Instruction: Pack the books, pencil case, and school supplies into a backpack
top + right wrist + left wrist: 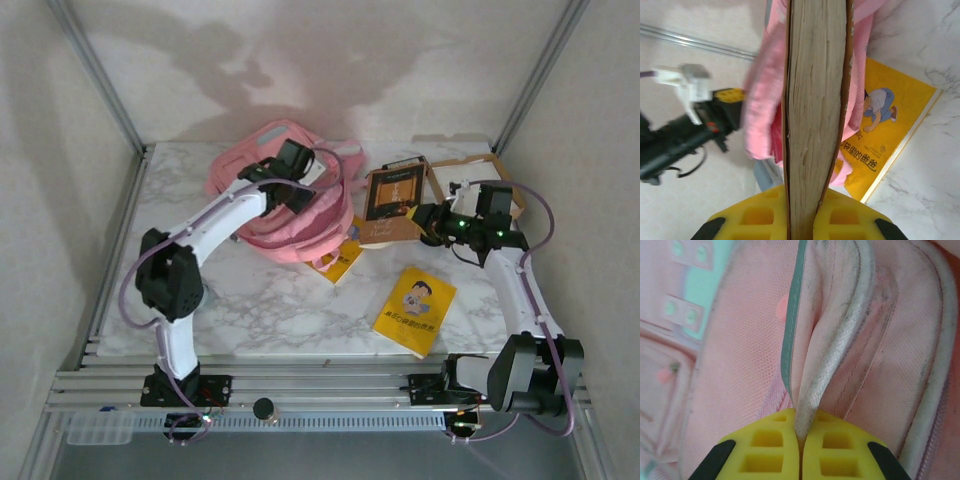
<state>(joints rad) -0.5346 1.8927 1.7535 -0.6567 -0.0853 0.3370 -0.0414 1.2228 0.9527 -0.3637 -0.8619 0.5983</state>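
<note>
The pink backpack [285,215] lies at the back of the table, left of centre. My left gripper [298,163] rests on top of it. Up close, that gripper [802,416] is shut on the pale piped edge [840,355] of the backpack [740,365]. My right gripper [428,217] is shut on the dark brown book [393,197], held on edge beside the backpack's right side. Its page block [815,90] stands between the yellow fingers [757,215]. One yellow book [414,310] lies flat near the front. Another [341,259] [890,115] is tucked under the backpack's edge. The pencil case and school supplies are out of view.
A brown tray with a white inside [470,180] sits at the back right, behind my right arm. Metal frame posts [100,75] rise at both back corners. The marble table ends at a rail [300,385] near the arm bases.
</note>
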